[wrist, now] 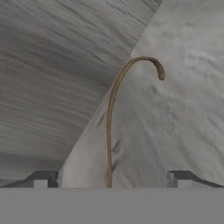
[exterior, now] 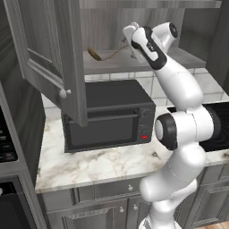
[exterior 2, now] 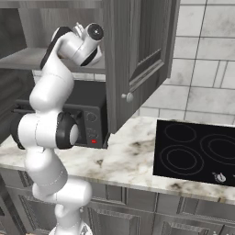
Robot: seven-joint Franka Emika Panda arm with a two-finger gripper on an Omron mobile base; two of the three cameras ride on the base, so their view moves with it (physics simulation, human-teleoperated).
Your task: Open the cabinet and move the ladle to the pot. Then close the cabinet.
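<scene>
With the tool spread wide and holding nothing, we see the ladle lying straight ahead on the cabinet shelf, its stem running toward twelve o'clock between the fingertips.

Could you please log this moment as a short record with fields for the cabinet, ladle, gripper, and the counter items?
cabinet: both doors open, left door, right door
ladle: lying on the cabinet shelf, bowl end to the left; thin curved stem runs up between the finger tips in the hand view
gripper: open, inside the cabinet, astride the ladle stem
microwave: black, on the marble counter below the shelf
stove: black cooktop, right of the microwave
</scene>
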